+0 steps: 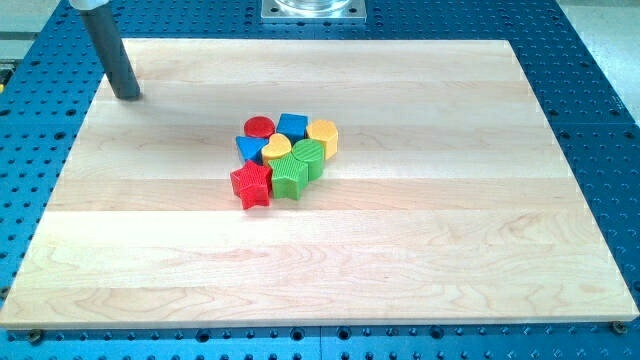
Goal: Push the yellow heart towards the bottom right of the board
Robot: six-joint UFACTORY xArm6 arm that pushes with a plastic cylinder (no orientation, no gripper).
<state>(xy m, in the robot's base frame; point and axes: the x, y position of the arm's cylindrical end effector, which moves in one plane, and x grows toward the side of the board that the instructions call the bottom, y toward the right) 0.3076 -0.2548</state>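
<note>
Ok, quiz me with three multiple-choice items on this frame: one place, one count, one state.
1. Where is my tip?
A. the view's top left
B. among the blocks
C. the view's bottom right

2. How many red blocks are there?
A. none
B. two
C. five

3. How does the yellow heart sit?
A. alone
B. off the board
C. packed among the other blocks

Answers:
1 A, it stands near the board corner, apart from the cluster.
2 B, red circle and red star.
3 C, neighbours crowd it on all sides.

light: bright, even | shadows: short, soft beside blocks [285, 155] | glare: none | focus: sharp throughout
</note>
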